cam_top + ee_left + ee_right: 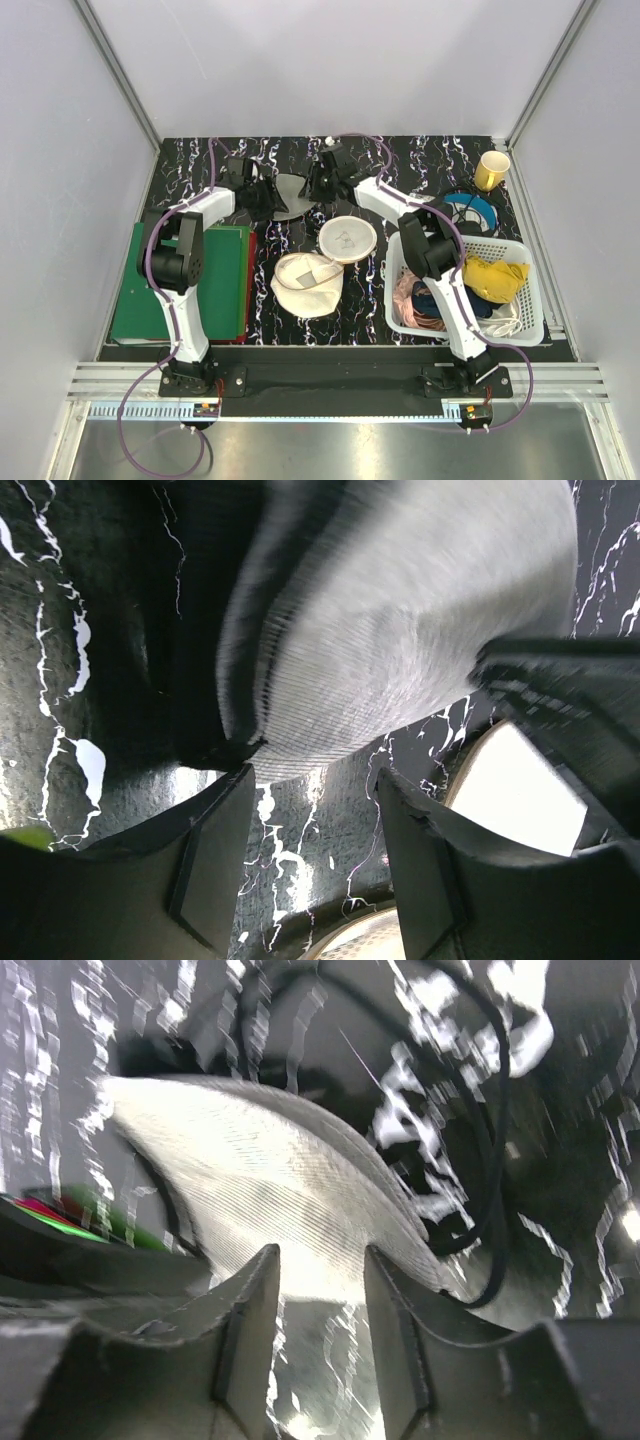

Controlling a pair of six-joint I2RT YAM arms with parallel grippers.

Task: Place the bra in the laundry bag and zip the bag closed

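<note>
Cream-white round clamshell laundry bag (305,288) is spread open, ready for loading.
Beyond it, the grey ribbed black-edged bra (290,198) is flanked: left gripper (315,780) fingers parted, unclenched; right gripper (320,1255) straddles its cloth (grasp cannot be told).

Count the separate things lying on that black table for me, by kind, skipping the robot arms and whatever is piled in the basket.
Laundry bag, lying open: 1
Grey bra: 1
White basket: 1
Yellow cup: 1
Blue tape roll: 1
Flat green stack: 1
Total: 6
</note>
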